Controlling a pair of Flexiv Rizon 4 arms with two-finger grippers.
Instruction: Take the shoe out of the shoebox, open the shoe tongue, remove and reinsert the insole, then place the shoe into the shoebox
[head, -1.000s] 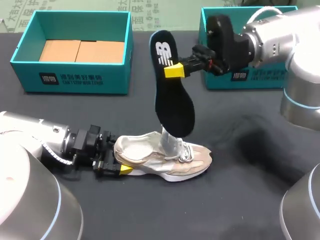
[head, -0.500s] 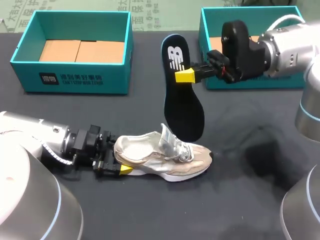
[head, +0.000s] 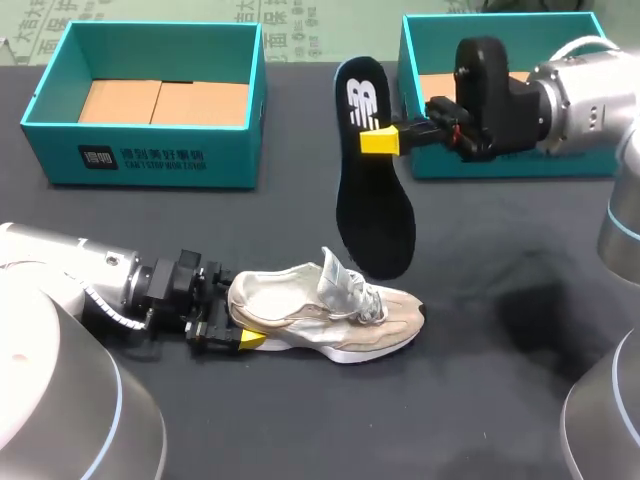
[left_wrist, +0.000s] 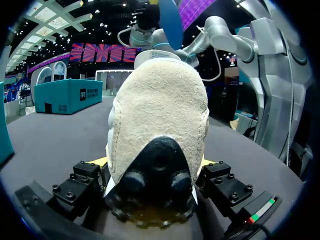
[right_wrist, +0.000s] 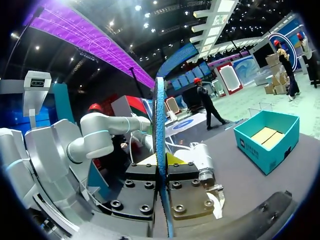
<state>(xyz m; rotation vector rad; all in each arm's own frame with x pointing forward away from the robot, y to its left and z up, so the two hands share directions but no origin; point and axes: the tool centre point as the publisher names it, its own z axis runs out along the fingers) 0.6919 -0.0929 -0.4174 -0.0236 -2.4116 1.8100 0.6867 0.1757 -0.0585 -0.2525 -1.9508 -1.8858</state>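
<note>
Above fuzzy beige shoe (head: 300, 305): flat black insole (head: 375, 220) pinched in right pincer (head: 378, 140).

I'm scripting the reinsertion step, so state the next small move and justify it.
Probably keep the insole high and move it right, away from the shoe's opening. The right gripper holds the insole roughly upright, toe down, clear above the shoe. The shoe's tongue stands raised, and the left gripper clamps its heel on the table.

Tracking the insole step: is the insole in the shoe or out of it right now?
Out. The right gripper holds the insole on end in the air, above the shoe.
</note>
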